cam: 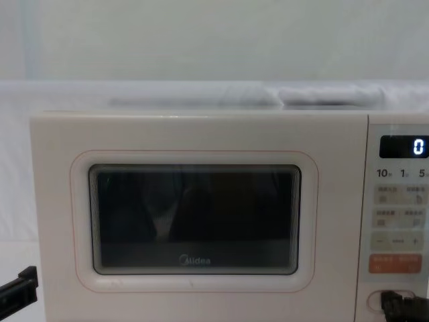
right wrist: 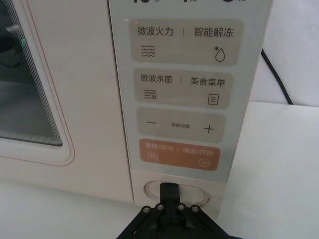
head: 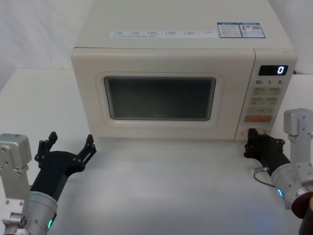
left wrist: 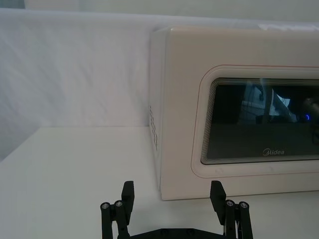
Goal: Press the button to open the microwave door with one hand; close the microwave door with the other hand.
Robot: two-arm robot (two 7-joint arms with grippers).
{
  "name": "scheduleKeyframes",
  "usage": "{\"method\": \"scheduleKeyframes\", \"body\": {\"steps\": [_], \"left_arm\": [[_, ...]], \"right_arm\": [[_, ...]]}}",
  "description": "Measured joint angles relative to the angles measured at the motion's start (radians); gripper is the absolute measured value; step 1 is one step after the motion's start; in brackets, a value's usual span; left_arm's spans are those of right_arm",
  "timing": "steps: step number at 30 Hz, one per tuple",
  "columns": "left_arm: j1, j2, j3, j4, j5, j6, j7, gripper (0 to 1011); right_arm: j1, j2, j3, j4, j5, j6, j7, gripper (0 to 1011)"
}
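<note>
Button [right wrist: 174, 191] at bottom of control panel [right wrist: 182, 94], right end of microwave [head: 181, 88], just under orange key [right wrist: 180, 155]. Right gripper [right wrist: 169, 191] at button, fingers together, tip touching or just short of the key — cannot tell which. Door [head: 161, 95] flush with microwave front, closed; dark window [cam: 194, 218], Midea logo [left wrist: 273, 152] on lower edge. Display [head: 273, 70] reads 0. Left gripper [head: 71, 147] low over table [head: 166, 186], near side of microwave's left corner, fingers [left wrist: 128, 194] spread apart, holding nothing, clear of door.
</note>
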Motion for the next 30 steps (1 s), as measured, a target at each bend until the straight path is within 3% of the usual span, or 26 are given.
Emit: {"method": "scheduleKeyframes", "body": {"steps": [30], "left_arm": [[0.0, 0.0, 0.0, 0.0, 0.0, 0.0, 0.0, 1001]], "right_arm": [[0.047, -0.02, -0.005, 0.056, -0.017, -0.023, -0.007, 0]]}}
